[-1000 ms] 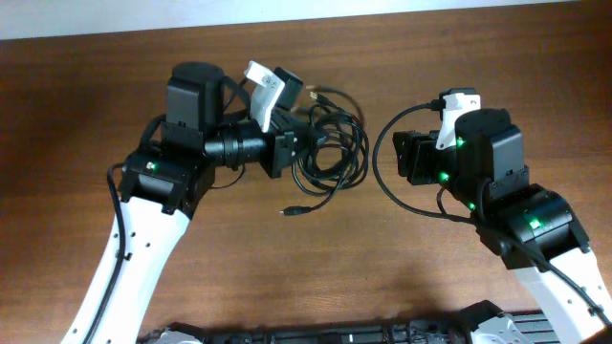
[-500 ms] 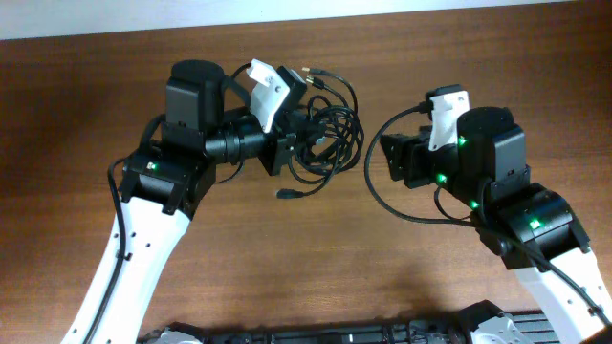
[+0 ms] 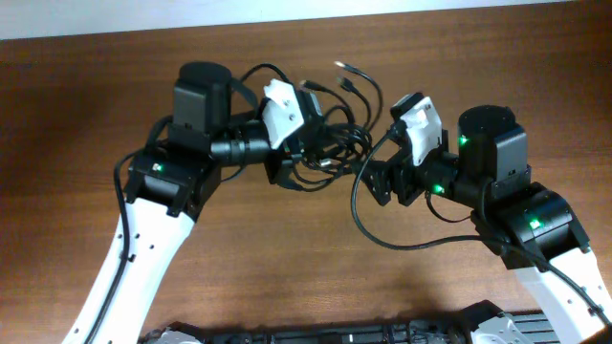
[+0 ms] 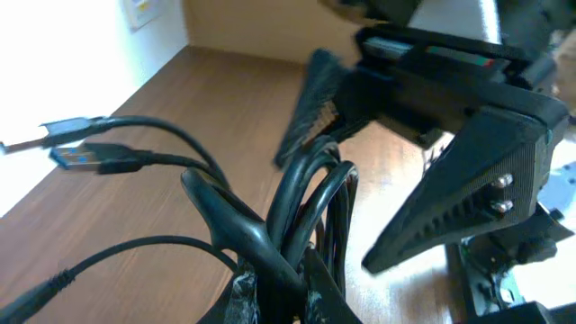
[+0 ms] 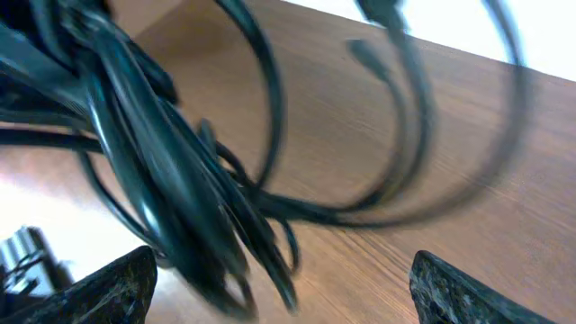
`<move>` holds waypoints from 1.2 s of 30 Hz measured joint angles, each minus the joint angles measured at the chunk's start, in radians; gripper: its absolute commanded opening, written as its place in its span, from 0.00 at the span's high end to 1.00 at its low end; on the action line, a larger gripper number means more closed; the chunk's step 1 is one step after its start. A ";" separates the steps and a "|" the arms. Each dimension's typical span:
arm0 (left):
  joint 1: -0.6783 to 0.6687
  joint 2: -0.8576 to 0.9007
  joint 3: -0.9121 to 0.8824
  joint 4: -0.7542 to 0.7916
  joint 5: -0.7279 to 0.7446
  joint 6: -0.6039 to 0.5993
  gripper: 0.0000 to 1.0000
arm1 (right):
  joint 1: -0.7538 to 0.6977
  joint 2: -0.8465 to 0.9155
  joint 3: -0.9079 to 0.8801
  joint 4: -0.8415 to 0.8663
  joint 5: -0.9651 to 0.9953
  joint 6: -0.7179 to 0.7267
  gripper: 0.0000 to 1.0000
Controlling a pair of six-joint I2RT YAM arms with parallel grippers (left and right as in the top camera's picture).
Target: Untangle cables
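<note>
The left gripper pinches the black cables tight high above the middle of the tabletop; the right gripper's fingers are spread wide, just beside the bunch.

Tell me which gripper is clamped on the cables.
The left gripper, shut on the bunched cables; the right gripper stands wide open, gripping nothing.

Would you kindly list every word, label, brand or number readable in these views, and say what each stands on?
No readable text anywhere.
The cables, table, left arm and right arm show no legible print.
The green lights are plain dots, not signs.
</note>
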 measured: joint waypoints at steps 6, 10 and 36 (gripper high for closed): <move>-0.056 0.000 0.000 0.003 0.018 0.055 1.00 | 0.000 0.000 0.000 0.011 -0.053 -0.029 0.17; -0.106 0.000 0.000 0.007 0.020 0.093 1.00 | 0.000 0.000 0.000 0.005 -0.074 -0.045 0.56; -0.125 -0.005 0.000 0.039 -0.358 -0.143 0.01 | 0.004 -0.005 0.000 -0.007 0.147 0.100 0.96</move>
